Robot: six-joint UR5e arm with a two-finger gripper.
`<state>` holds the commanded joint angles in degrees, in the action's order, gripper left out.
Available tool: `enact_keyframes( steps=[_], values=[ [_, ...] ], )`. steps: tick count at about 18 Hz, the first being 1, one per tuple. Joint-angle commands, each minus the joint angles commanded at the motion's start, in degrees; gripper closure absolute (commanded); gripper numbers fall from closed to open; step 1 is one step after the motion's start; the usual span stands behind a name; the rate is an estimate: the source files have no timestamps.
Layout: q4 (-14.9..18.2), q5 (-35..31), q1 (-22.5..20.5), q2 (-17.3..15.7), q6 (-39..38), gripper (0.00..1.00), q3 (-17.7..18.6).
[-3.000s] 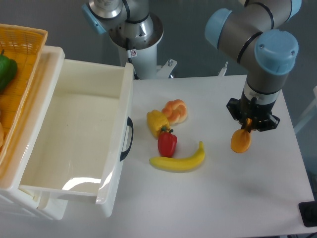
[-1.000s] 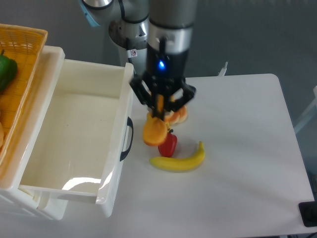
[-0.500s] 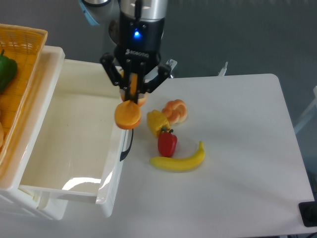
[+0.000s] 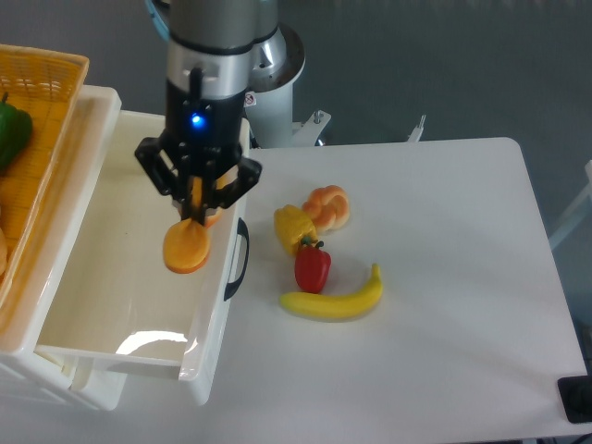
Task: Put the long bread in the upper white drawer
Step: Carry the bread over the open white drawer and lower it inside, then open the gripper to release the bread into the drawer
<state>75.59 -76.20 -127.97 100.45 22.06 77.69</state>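
Note:
My gripper [image 4: 195, 199] is shut on the long bread [image 4: 187, 248], which hangs end-on below the fingers as an orange oval. It hovers over the right part of the upper white drawer [image 4: 111, 277], just inside the front wall that carries the black handle [image 4: 240, 260]. The drawer is pulled open and its inside looks bare.
A round braided bun [image 4: 328, 206], a yellow pepper [image 4: 293, 228], a red pepper [image 4: 313, 267] and a banana [image 4: 335, 301] lie on the white table right of the drawer. An orange woven basket [image 4: 37, 83] with a green pepper [image 4: 13, 134] sits at far left.
The arm has carried the long bread leftward from the table's right side, past the fruit and over the drawer's front wall; the bread now hangs above the drawer's interior.

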Motion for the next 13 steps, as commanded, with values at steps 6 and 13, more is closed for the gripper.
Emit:
enact_keyframes(
  steps=[6, 13],
  values=[
    [0.1, -3.3, 4.2, 1.6, 0.8, 0.66, 1.3],
    [0.6, -3.4, 4.5, 1.6, 1.1, 0.23, 1.5]
  ],
)
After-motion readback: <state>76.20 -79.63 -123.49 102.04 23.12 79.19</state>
